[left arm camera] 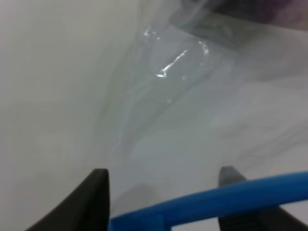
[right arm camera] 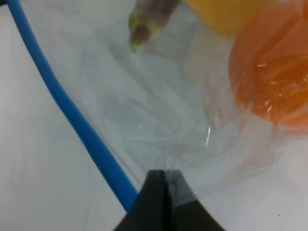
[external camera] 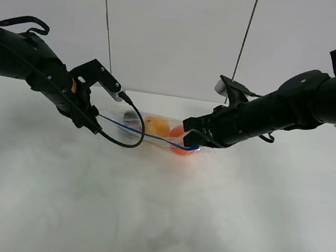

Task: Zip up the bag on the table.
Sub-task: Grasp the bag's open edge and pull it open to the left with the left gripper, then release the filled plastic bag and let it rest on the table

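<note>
left gripper (left arm camera: 163, 174): jaws well apart, nothing clamped. The blue zipper strip (left arm camera: 216, 199) crosses the gap between the two dark fingers (left arm camera: 96, 202); can't tell whether it touches them.
right gripper (right arm camera: 162, 175): jaws closed tight, pinching a fold of clear film of the bag (right arm camera: 159, 110), just beside the zipper strip.
gripper positions: left one at the bag's left end, right one at its right end, both on the zipper edge (high view).
bag: clear soft plastic, lying on the counter (external camera: 154, 224) between the two grippers, with the film crumpled near the right gripper's pinch.
zipper strip: runs along the bag edge nearest the camera, from one gripper to the other, lifted a little at the left end. Can't tell whether it is sealed or open.
bag contents: purple eggplant (right arm camera: 147, 21) with a green stem end, towards the left end; yellow pear (right arm camera: 226, 14) in the middle; orange (right arm camera: 269, 72) at the right end, closest to the right gripper's pinch.
counter: white, matte, under the bag.
</note>
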Controlling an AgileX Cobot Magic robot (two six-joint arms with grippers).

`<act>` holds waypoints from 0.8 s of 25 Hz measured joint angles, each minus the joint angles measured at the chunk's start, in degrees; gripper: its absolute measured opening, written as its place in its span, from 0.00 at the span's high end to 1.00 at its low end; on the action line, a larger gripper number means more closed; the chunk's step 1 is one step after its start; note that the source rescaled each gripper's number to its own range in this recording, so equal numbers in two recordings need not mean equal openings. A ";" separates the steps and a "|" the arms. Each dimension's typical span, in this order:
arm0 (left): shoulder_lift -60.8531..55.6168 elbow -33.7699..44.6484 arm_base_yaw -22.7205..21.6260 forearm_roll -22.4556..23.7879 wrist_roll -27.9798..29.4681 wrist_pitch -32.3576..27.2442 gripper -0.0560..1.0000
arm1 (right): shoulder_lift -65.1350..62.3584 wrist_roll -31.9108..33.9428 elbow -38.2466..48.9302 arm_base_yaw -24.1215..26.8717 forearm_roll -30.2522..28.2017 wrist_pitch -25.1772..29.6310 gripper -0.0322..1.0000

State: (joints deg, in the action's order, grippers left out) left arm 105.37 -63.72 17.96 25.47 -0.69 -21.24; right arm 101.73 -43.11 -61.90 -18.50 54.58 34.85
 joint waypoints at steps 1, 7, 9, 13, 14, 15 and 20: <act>0.00 0.00 -0.27 -0.05 2.01 -0.53 0.21 | 0.00 0.00 0.00 0.00 0.00 0.00 0.97; 0.00 0.00 -4.17 -0.06 11.48 -5.62 0.19 | 0.00 0.00 0.00 0.00 -0.04 0.00 0.97; 0.00 0.00 -5.97 -0.06 13.50 -7.63 0.19 | 0.00 0.00 0.00 0.00 -0.04 0.00 0.97; 0.00 0.00 -9.70 -0.11 14.66 -11.48 0.19 | 0.00 0.00 0.00 0.00 -0.50 0.00 0.97; -0.06 0.00 -10.47 -0.17 14.75 -12.07 0.19 | 0.00 0.00 0.00 0.00 -0.74 0.00 0.97; -0.30 0.00 -11.01 -0.23 14.75 -12.38 0.19 | 0.00 0.00 0.00 0.00 -1.16 -0.02 0.97; -3.53 0.00 -12.60 -0.73 14.75 -12.19 0.19 | 0.00 0.00 0.00 0.00 -1.83 -0.07 0.97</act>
State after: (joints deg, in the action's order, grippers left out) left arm 101.84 -63.72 5.36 24.74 14.06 -33.43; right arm 101.73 -43.11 -61.90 -18.50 52.75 34.78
